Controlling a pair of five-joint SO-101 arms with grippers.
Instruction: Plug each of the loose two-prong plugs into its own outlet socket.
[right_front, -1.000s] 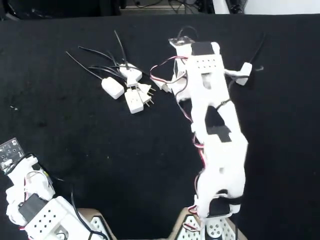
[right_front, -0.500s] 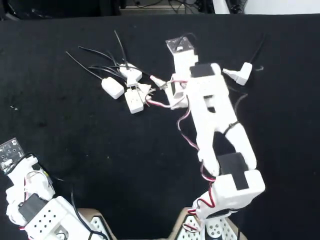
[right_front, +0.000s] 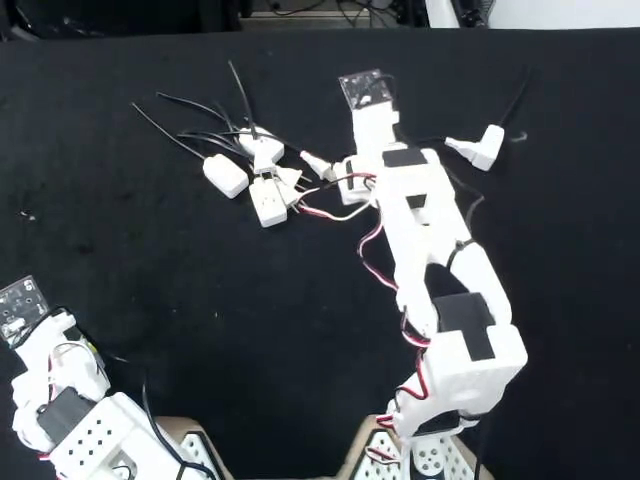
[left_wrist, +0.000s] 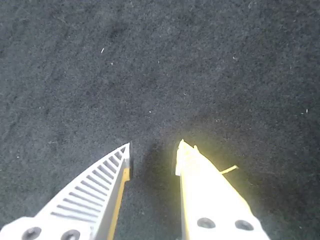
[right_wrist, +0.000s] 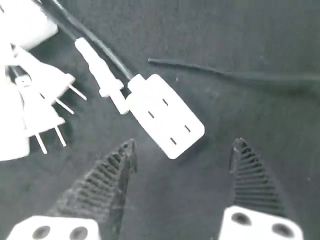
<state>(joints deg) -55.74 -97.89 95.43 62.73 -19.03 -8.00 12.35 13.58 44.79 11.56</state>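
Note:
My right gripper (right_wrist: 184, 146) hangs open just above the black cloth, its fingers on either side of a white outlet socket (right_wrist: 165, 116) with slots facing up and a black cord. Two loose two-prong plugs (right_wrist: 37, 95) lie beside that socket. From above, the right arm (right_front: 415, 215) stretches toward the cluster of white sockets and plugs (right_front: 262, 180), with the nearest socket (right_front: 318, 165) at its wrist. My left gripper (left_wrist: 154, 147) sits low over bare cloth at the near left corner (right_front: 45, 375), jaws a little open and holding nothing.
Another white plug piece (right_front: 480, 148) with a black cord lies to the right of the right arm. Thin black cords (right_front: 190, 115) fan out behind the cluster. Black cloth (right_front: 200, 300) covers the table.
The right arm has swung left and tipped its wrist down toward the socket beside the cluster. The left arm has not moved.

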